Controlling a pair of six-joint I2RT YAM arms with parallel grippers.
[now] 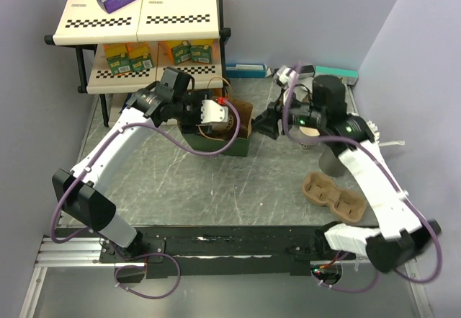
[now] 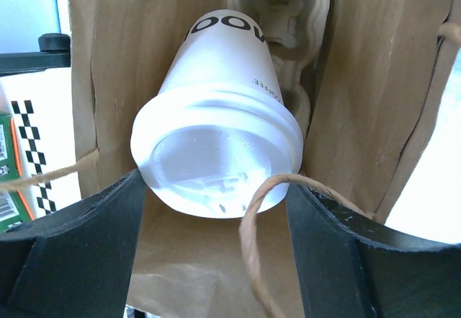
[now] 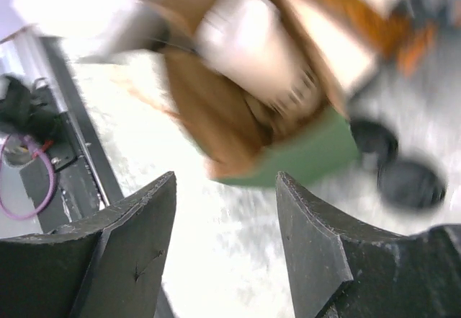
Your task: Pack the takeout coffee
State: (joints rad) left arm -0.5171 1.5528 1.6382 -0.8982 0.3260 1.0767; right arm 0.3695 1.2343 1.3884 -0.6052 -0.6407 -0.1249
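A white lidded takeout coffee cup (image 2: 216,123) lies tilted inside the brown paper bag (image 2: 360,80), lid towards the left wrist camera. My left gripper (image 2: 216,181) is shut on it at the lid, one black finger on each side. In the top view this gripper (image 1: 216,112) reaches into the bag (image 1: 241,116) at the table's middle. A second, lidless cup (image 1: 310,140) stands beside the right arm, partly hidden by it. My right gripper (image 1: 268,125) hovers just right of the bag, open (image 3: 225,177) with nothing between its fingers.
The bag is green on the outside. A moulded pulp piece (image 2: 277,8) shows deep in the bag, and a twine handle (image 2: 252,239) loops before the lid. A grey tumbler (image 1: 331,161) and a brown pulp tray (image 1: 333,195) sit at the right. A shelf rack (image 1: 137,15) stands behind.
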